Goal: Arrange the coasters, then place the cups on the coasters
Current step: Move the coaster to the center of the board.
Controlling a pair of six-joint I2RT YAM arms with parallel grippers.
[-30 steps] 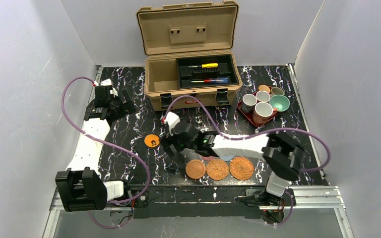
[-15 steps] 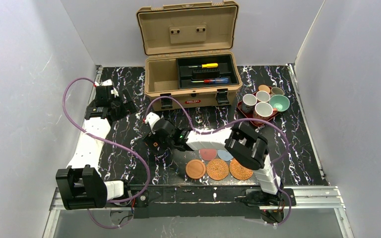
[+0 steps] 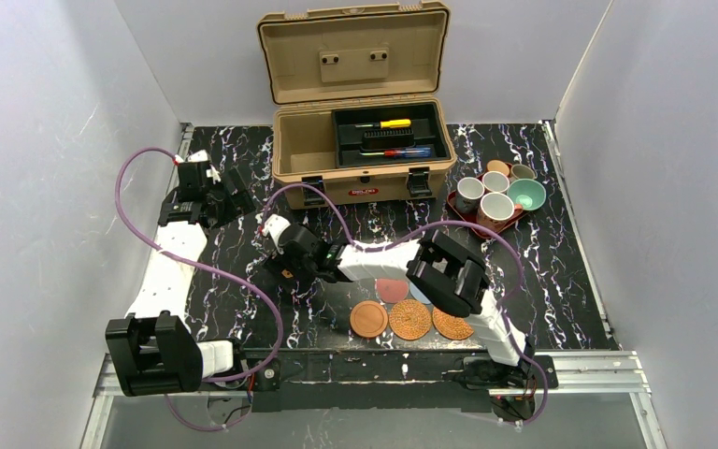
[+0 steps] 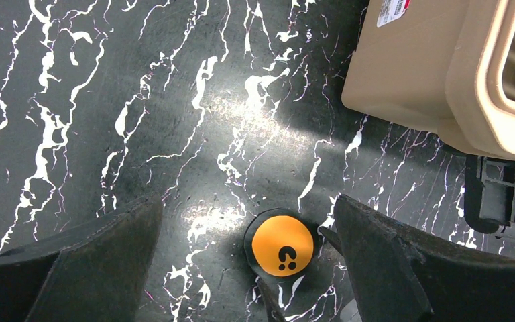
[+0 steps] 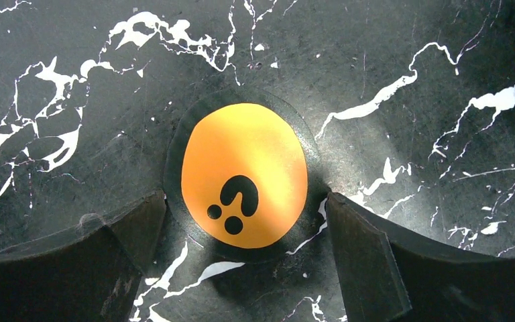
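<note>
The orange coaster with black marks (image 5: pixel 244 157) lies flat on the black marble table (image 3: pixel 243 253). My right gripper (image 5: pixel 245 199) hovers low over it, open, one finger on each side of its near edge and nothing held. In the top view the right gripper (image 3: pixel 279 269) covers that coaster. Near the front edge lie a wooden coaster (image 3: pixel 368 318) and two woven coasters (image 3: pixel 409 319), with a pinkish-red one (image 3: pixel 392 289) and a blue-grey one (image 3: pixel 419 294) behind them. The cups (image 3: pixel 496 201) stand on the dark red tray (image 3: pixel 467 217). My left gripper (image 3: pixel 234 192) is open and looks down on the orange coaster (image 4: pixel 283 245).
An open tan toolbox (image 3: pixel 360 150) with screwdrivers sits at the back centre, and its corner (image 4: pixel 429 67) shows in the left wrist view. The right arm (image 3: pixel 449 271) stretches across the coaster row. Grey walls stand on both sides.
My right arm swung left from above the coaster row to the orange coaster, uncovering the pinkish-red and blue-grey coasters. The left arm barely moved.
</note>
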